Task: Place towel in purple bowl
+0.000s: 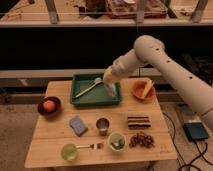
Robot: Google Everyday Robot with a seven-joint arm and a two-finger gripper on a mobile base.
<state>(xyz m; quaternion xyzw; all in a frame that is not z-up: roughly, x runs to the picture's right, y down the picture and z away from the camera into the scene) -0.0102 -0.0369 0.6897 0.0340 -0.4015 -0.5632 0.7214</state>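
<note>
No writing, label, brand or number can be read anywhere — not on the green tray [95, 100], the purple bowl [49, 111], the orange bowl [138, 93], the metal cup [103, 126] or the blue sponge [78, 125] on the wooden table [50, 145]; the gripper [108, 84], over the tray's right side, bears none either — nor does the arm [170, 70]

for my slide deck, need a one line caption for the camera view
Robot gripper moves empty above the green tray, heading toward the purple bowl holding an orange.
</note>
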